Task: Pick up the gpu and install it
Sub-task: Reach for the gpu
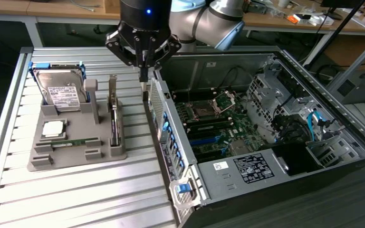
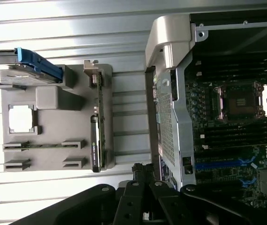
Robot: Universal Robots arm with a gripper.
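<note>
The tool (image 1: pixel 144 85) hangs in the upper middle of the exterior view. Its two fingers are pressed tight together into one thin tip. It has nothing in its hold.

The gpu (image 1: pixel 114 121) is not picked up yet. It stands on its thin edge in a slot of the grey holder (image 1: pixel 74 154), which sits on the tabletop (image 1: pixel 74 199). The gpu is on the side of the holder nearest the open computer case (image 1: pixel 224 183). Its silver end piece sticks up at the far end, toward the top of the exterior view.

The thing that matters most is this: the gpu lies just a little to the exterior view's left of the tool, and lower down. The tool tip is over the gap between the holder and the back wall of the case, close to the gpu's silver end. The gpu's long side runs from the upper part of the frame down toward the lower part, almost in line with the case wall beside it. In the wrist view the card looks like one long thin strip, edge up.
</note>
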